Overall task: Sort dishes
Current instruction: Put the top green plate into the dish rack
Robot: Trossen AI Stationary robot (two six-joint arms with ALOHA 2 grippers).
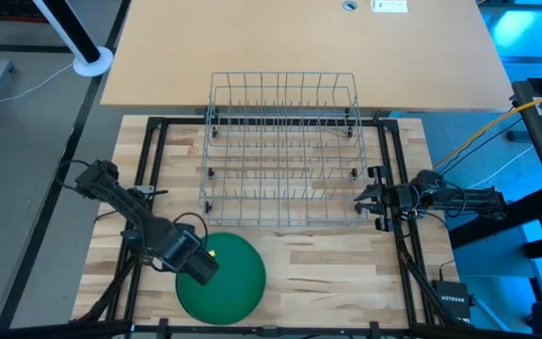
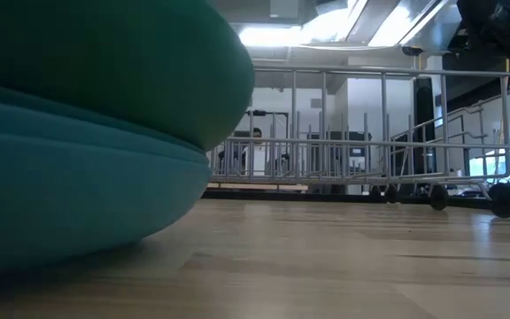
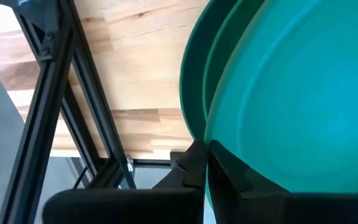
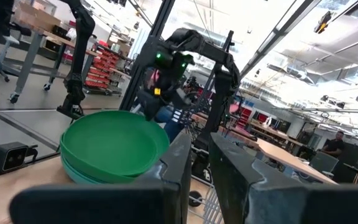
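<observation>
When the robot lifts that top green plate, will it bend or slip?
Probably not bend: the top round green plastic plate keeps its shape, raised at one edge where the left gripper is shut on its rim. It looks light. Its smooth matte rim might slip.

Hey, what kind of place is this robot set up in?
Probably a robotics lab or workshop, not a kitchen. The wire rack and green plates sit on a butcher-block table with a black frame, and the right wrist view shows workbenches and ceiling strip lights.

Grey floor (image 1: 26, 104), bright ceiling lights (image 2: 343, 31), workshop benches (image 4: 278, 134) behind.
</observation>
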